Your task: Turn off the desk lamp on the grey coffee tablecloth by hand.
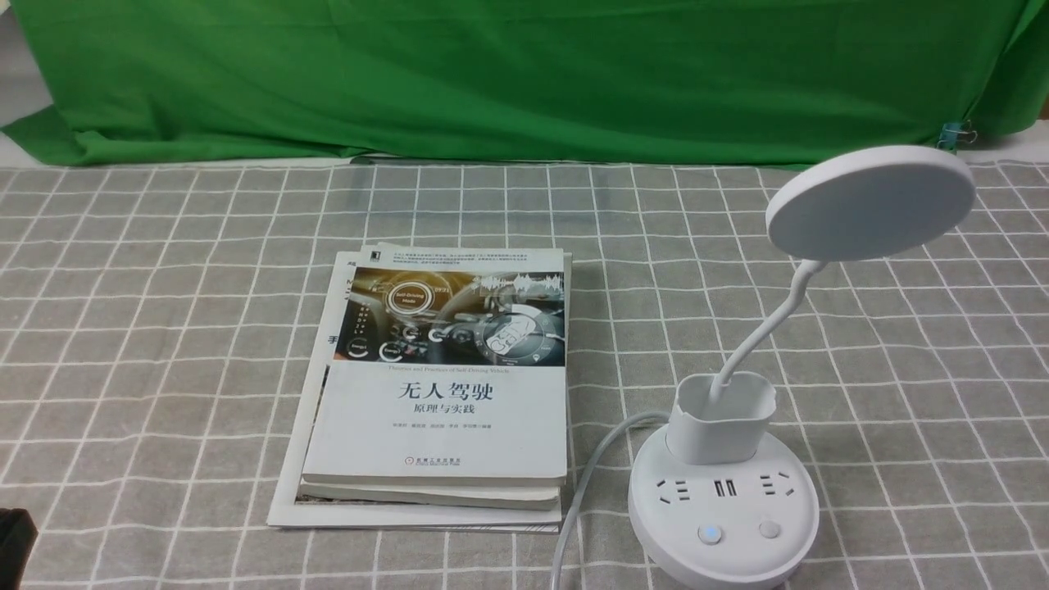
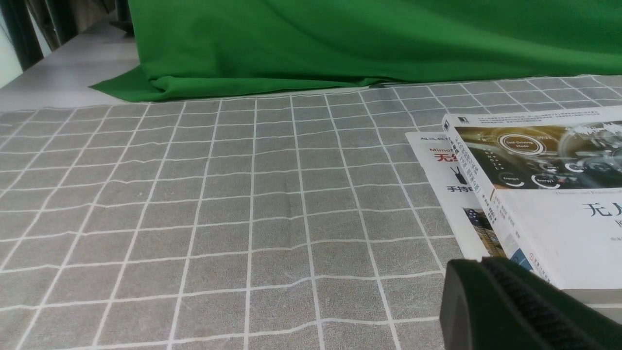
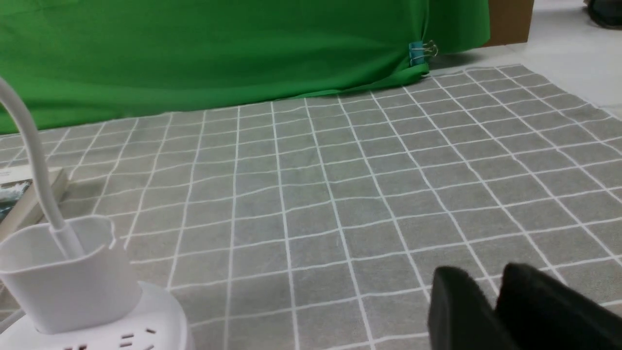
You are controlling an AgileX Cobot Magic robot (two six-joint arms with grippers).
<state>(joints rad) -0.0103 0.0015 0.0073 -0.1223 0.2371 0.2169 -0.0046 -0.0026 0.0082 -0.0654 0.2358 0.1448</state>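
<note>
The white desk lamp [image 1: 723, 508] stands at the front right of the grey coffee tablecloth [image 1: 164, 328]. Its disc head [image 1: 870, 202] is tilted on the bent neck, and the left button [image 1: 710, 534] on the base shows a faint blue glow. In the right wrist view the lamp's cup [image 3: 63, 272] is off to one side. My right gripper [image 3: 486, 277] hovers over bare cloth apart from the lamp, open by a narrow gap and holding nothing. My left gripper [image 2: 478, 265] is shut and empty, raised beside the books; only a black corner of it [image 1: 12, 541] shows in the front view.
A stack of books [image 1: 442, 393] lies mid-table, left of the lamp. The lamp's white cable [image 1: 582, 492] runs between the books and the base toward the front edge. A green backdrop cloth [image 1: 524, 74] hangs behind, with a binder clip [image 1: 955, 135] at its right.
</note>
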